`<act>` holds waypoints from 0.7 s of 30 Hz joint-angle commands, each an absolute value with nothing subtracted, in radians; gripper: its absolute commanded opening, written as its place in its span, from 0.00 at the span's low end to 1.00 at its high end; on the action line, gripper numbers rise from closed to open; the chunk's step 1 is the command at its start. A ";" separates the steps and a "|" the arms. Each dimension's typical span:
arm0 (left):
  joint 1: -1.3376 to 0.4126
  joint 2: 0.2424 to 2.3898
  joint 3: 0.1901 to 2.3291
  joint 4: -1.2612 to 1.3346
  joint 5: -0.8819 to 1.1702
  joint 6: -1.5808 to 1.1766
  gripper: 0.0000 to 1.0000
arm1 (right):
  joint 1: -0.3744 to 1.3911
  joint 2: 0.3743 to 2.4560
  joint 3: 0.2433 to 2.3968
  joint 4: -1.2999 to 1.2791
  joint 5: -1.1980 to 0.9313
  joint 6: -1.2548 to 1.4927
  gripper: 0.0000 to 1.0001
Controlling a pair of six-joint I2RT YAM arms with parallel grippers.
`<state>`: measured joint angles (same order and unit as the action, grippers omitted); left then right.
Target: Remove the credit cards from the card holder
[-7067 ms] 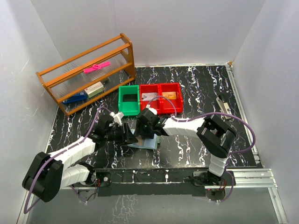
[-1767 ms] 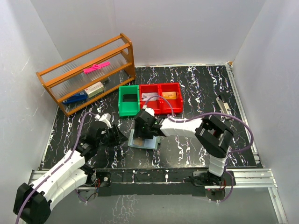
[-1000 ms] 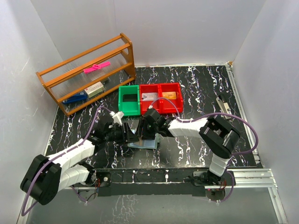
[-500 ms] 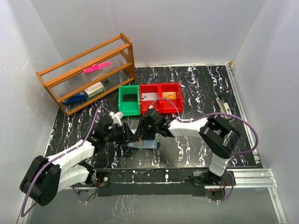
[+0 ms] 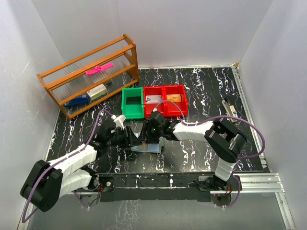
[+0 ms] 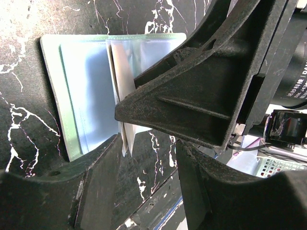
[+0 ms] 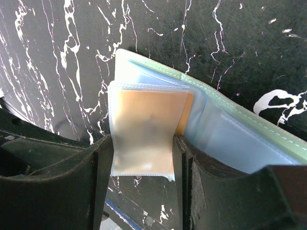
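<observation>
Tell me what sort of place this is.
Likely a robot test cell: white walls enclose a black marbled table, two arms mount on a metal rail, and a wooden rack holds props.

Between my black right fingers [image 7: 53,187] I see a tan-orange card [image 7: 146,120] in a milky see-through sleeve [image 7: 139,167]. Beside them the holder [image 7: 225,132] is pale blue with a green edge. Under them the table [image 7: 53,57] is black with white wiggly lines. Far past them sit a green bin [image 5: 125,103] and red bins [image 5: 172,111].
</observation>
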<state>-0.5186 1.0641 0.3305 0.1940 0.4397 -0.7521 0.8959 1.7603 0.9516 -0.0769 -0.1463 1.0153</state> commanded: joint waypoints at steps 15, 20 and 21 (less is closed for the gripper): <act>-0.520 1.079 0.358 0.171 0.484 -0.712 0.48 | 0.902 1.800 0.920 -0.112 -0.158 1.009 0.49; -0.521 1.088 0.372 0.167 0.502 -0.697 0.48 | 0.900 1.802 0.921 -0.112 -0.162 1.009 0.49; -0.524 1.102 0.380 0.159 0.509 -0.688 0.48 | 0.900 1.803 0.922 -0.110 -0.164 1.009 0.50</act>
